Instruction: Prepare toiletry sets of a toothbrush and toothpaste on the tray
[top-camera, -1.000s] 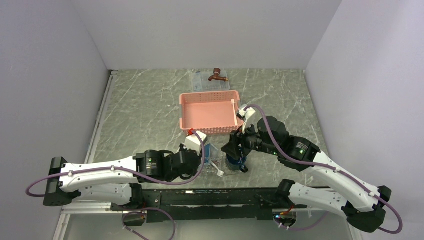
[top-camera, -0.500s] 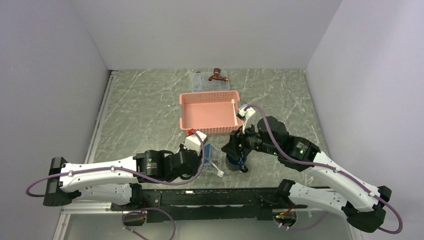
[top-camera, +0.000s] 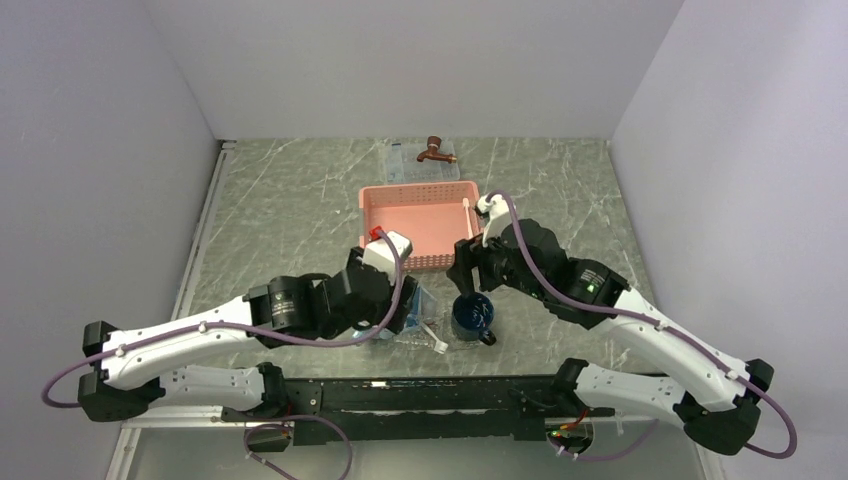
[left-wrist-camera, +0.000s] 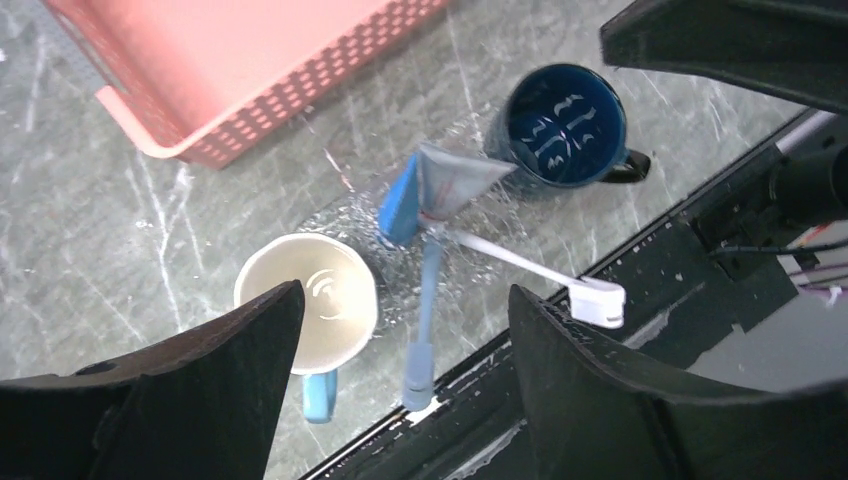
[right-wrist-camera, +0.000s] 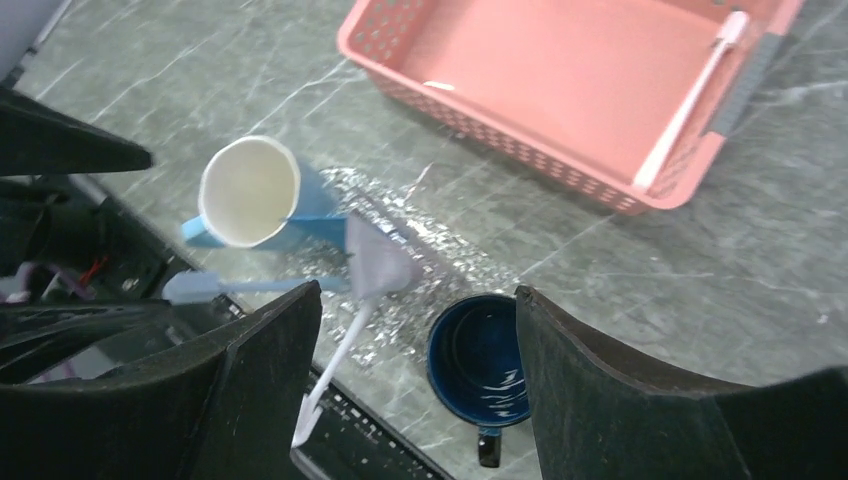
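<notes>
From above, the tray (top-camera: 415, 337) sits at the middle of the near edge of the table (top-camera: 290, 220). The dark blue mug (top-camera: 472, 313) is just beside it toward the right edge, and the pink basket (top-camera: 366, 215) is behind it toward the far edge. One pinkish toothbrush (top-camera: 467, 212) lies in the basket along its right wall. In the left wrist view, the left claw (left-wrist-camera: 405, 292) hangs above the tray with its two fingers wide apart and nothing between them. Below it the toothpaste (left-wrist-camera: 403, 200) lies on the tray, touching a white toothbrush (left-wrist-camera: 520, 268) whose head reaches past the tray toward the near edge. A blue stick (left-wrist-camera: 425, 300), probably also a brush, lies next to them, and a pale cup (left-wrist-camera: 305, 300) stands at the tray's left side. In the right wrist view, the right claw (right-wrist-camera: 420, 290) is also spread wide and holds nothing. I judge that two sets are already laid down and the step in hand is to draw the arms back. The brush in the basket is nearer to the right claw. That claw is drawing back and not reaching for the thin handle, where the wall leaves little room for the outer finger.
</notes>
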